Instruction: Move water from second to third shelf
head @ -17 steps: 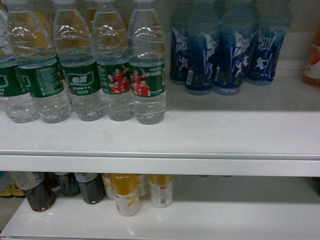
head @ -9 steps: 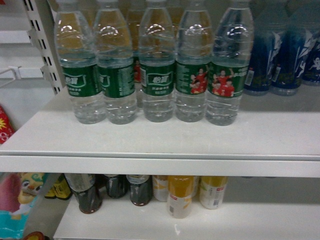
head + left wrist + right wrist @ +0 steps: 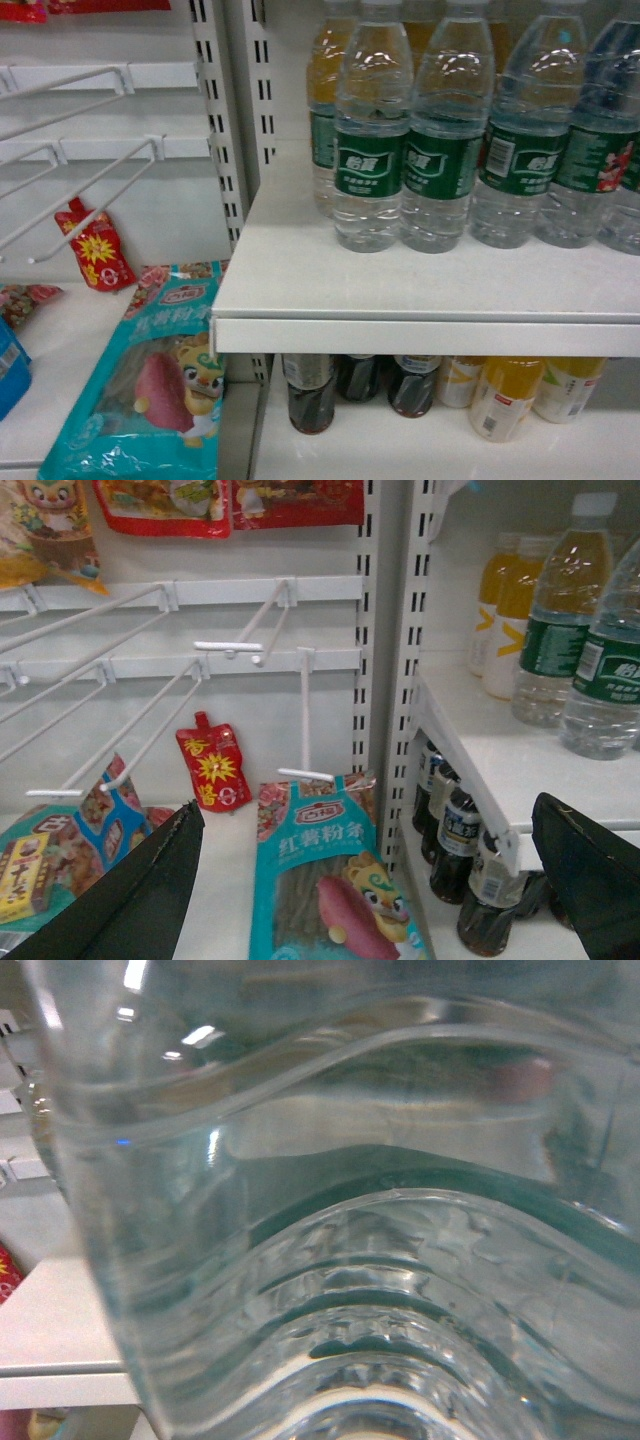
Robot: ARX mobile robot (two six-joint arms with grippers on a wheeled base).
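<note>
Several water bottles (image 3: 370,150) with clear ribbed bodies and dark green labels stand in a row on a white shelf (image 3: 400,295); the left wrist view catches the same kind of water bottles (image 3: 610,670) at its right edge. My left gripper (image 3: 367,805) is open and empty, low and left of that shelf, in front of a teal bag. One ribbed water bottle (image 3: 350,1210) fills the right wrist view at very close range and hides the right gripper's fingers. Neither gripper shows in the head view.
Dark cola bottles (image 3: 310,395) and yellow drinks (image 3: 505,400) stand on the shelf below. A slotted upright (image 3: 235,150) divides off the left bay, which has wire hooks (image 3: 90,200), a red pouch (image 3: 97,250) and a teal snack bag (image 3: 150,390).
The head view has swept left along the shelf. The water row slid to the right of the picture, the blue bottles left the view, and the hook bay with snack bags came in.
</note>
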